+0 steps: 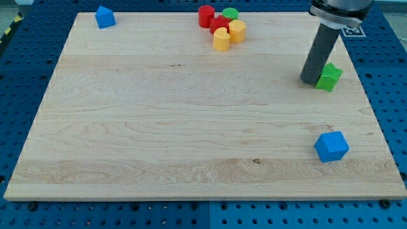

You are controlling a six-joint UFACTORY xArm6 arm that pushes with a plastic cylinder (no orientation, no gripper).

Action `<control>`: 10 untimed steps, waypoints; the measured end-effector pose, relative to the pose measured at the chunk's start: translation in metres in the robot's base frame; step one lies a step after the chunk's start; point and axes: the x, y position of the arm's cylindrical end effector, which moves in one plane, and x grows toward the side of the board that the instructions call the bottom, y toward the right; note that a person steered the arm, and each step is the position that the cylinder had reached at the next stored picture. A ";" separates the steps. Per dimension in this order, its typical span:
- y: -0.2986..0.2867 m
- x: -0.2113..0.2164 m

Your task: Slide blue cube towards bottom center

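The blue cube (331, 146) lies on the wooden board (159, 127) near the view's bottom right. My tip (310, 81) rests on the board at the view's right, well above the cube and touching the left side of a green star-shaped block (329, 77). The rod rises from the tip toward the view's top right.
A second blue block (105, 16), house-shaped, sits at the top left corner. At the top centre is a cluster: a red cylinder (206, 16), a green cylinder (230, 13), a red block (220, 25) and two yellow blocks (236, 30) (221, 39).
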 end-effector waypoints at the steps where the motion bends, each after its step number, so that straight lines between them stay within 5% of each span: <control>1: -0.001 0.000; 3: -0.086 0.003; 7: -0.097 0.037; 10: -0.097 0.164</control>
